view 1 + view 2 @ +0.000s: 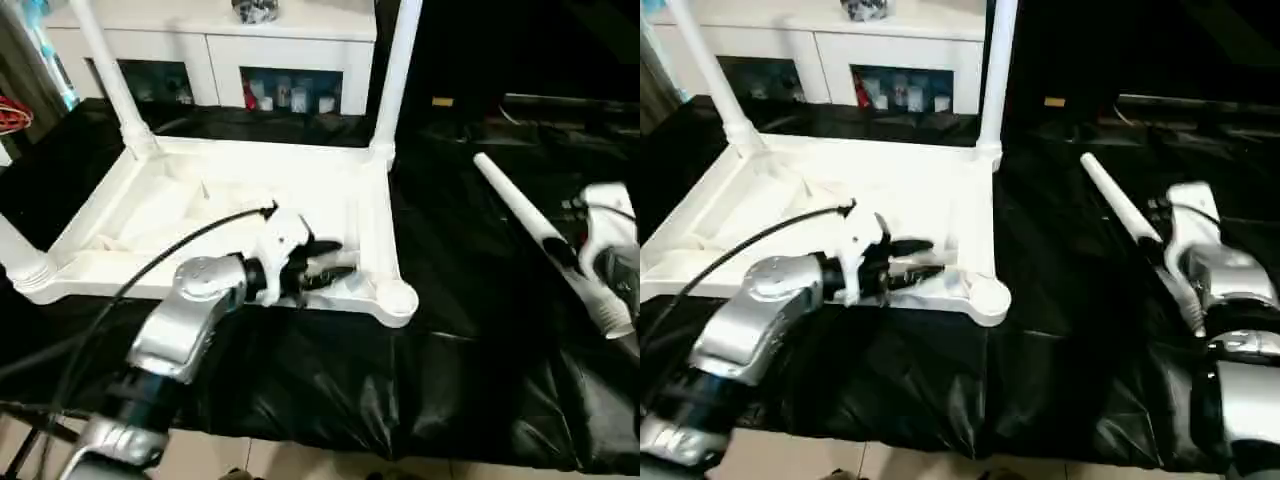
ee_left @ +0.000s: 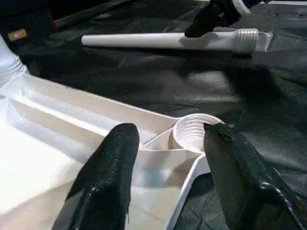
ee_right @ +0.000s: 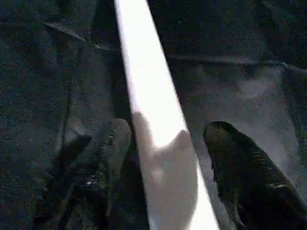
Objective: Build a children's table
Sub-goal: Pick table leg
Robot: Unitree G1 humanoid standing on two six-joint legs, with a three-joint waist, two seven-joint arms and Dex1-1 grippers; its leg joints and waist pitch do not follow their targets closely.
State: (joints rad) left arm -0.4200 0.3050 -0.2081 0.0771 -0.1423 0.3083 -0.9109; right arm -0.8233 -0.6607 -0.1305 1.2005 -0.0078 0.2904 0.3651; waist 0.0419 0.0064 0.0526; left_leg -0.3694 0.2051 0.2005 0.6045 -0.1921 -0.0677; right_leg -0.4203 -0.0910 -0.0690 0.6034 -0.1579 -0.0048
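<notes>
The white table top [image 1: 170, 200] lies underside up on the black cloth. Legs stand in its far-left [image 1: 105, 70], far-right [image 1: 397, 70] and near-left [image 1: 15, 250] sockets. The near-right socket [image 1: 397, 298] is empty, and its threads show in the left wrist view [image 2: 192, 132]. My left gripper [image 1: 338, 260] hovers open over the top's near rim, just short of that socket. The fourth leg [image 1: 530, 225] lies loose on the cloth to the right. My right gripper [image 3: 168, 127] is open and straddles this leg [image 3: 148, 96], with a gap beside one finger.
A white cabinet [image 1: 220, 50] with glass-fronted compartments stands behind the table top. Black cloth [image 1: 450, 330] covers the work surface down to its front edge, with pale floor [image 1: 300, 460] below. A black cable [image 1: 150, 265] runs along my left forearm.
</notes>
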